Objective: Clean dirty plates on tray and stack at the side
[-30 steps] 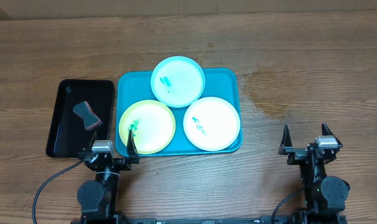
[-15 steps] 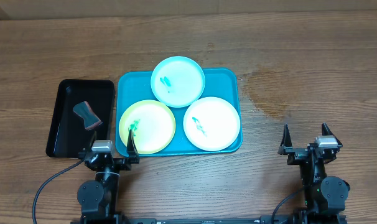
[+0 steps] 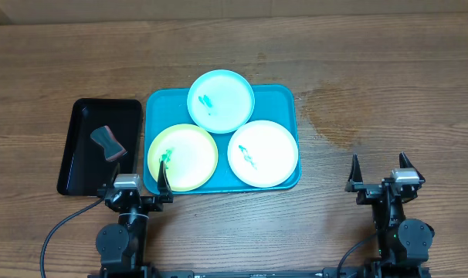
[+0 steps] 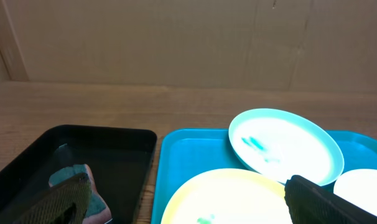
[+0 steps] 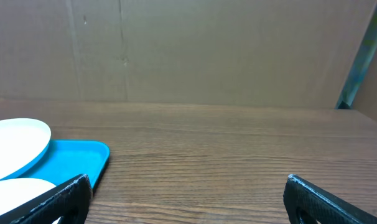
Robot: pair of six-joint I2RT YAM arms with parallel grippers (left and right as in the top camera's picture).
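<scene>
The turquoise tray [image 3: 280, 100] holds three plates. The pale cyan plate [image 3: 221, 100] lies at the back, overhanging the rim, with teal smears. The yellow-green plate [image 3: 183, 157] lies front left with a green smear. The white plate [image 3: 263, 153] lies front right with a teal smear. My left gripper [image 3: 137, 185] is open and empty, just in front of the tray's front left corner. In the left wrist view the cyan plate [image 4: 285, 145] and yellow-green plate [image 4: 226, 198] show between the fingers [image 4: 188, 202]. My right gripper [image 3: 381, 171] is open and empty, right of the tray.
A smaller black tray [image 3: 83, 166] stands left of the turquoise tray and holds a sponge [image 3: 108, 143]; the sponge also shows in the left wrist view [image 4: 76, 186]. A cardboard wall [image 5: 188, 50] closes the far side of the wooden table [image 3: 388, 85].
</scene>
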